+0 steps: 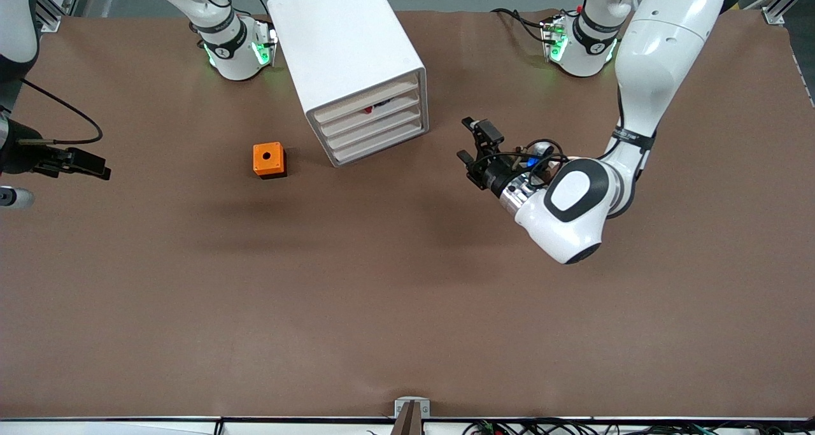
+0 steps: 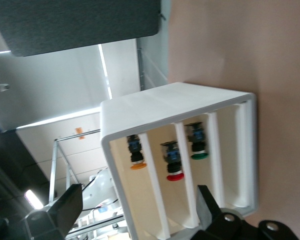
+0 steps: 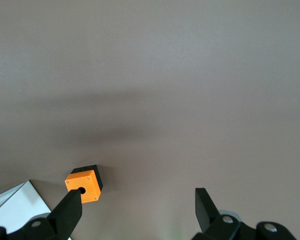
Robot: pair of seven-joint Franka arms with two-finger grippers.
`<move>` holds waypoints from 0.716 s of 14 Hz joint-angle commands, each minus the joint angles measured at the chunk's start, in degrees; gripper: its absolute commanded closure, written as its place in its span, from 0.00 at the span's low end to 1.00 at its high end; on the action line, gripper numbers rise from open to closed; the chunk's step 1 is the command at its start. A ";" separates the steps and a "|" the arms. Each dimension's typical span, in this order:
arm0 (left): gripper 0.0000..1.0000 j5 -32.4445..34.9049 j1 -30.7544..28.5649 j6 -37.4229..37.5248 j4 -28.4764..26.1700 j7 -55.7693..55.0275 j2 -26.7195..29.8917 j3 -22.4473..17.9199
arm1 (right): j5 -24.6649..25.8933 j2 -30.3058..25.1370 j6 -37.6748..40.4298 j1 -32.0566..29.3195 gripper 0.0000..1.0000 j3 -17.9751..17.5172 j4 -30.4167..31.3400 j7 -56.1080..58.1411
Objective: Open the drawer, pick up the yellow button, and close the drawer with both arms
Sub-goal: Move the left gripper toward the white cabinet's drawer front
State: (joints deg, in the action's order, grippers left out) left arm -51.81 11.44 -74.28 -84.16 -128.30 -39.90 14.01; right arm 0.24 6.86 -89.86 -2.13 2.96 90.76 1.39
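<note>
Cabinet (image 1: pixel 356 65) stands near the arm bases' edge of the table (image 1: pixel 407 307); wide bare brown surface nearer the front cam. Orange cube (image 1: pixel 269 160) sits just beside it, toward right arm's end. Left gripper (image 1: pixel 470 143) hovers in front of the drawers, jaws spread, nothing held. Right gripper (image 1: pixel 86 164) waits over right arm's table end, jaws released, empty. Drawers look pushed in; orange-cap button (image 2: pixel 136 152) w/ dark body sits inside one, next to red (image 2: pixel 173 162) & green (image 2: pixel 198 142) ones.
</note>
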 commanded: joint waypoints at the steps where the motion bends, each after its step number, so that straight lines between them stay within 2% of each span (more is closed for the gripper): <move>1: 0.00 -3.03 2.26 0.98 1.45 -2.57 -1.76 0.94 | 0.81 2.10 0.39 -1.56 0.00 -0.32 -1.55 0.55; 4: 0.00 -3.30 5.34 0.89 1.28 -2.74 -3.43 0.94 | 0.81 2.54 0.39 -1.57 0.00 -0.32 -1.55 0.46; 5: 0.05 -3.73 6.04 0.72 1.36 -2.74 -4.30 0.94 | 0.72 2.54 0.39 -1.48 0.00 -0.32 -1.55 -0.15; 6: 0.23 -4.87 6.48 0.63 1.36 -2.66 -5.36 0.94 | 0.55 2.54 0.39 -1.48 0.00 -0.32 -1.55 -0.33; 8: 0.49 -6.72 7.01 0.54 1.45 -2.66 -6.86 0.85 | -0.33 2.54 0.39 -1.57 0.00 -0.32 -1.55 -0.42; 10: 0.62 -8.04 7.10 -0.25 1.54 -2.48 -7.38 0.85 | -0.33 2.54 0.48 -1.65 0.00 -0.32 -1.46 -2.17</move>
State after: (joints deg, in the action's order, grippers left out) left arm -57.98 18.41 -74.39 -84.07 -129.85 -46.26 14.89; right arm 0.33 9.00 -89.95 -3.22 3.05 90.44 0.91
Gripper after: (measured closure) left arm 0.419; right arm 0.000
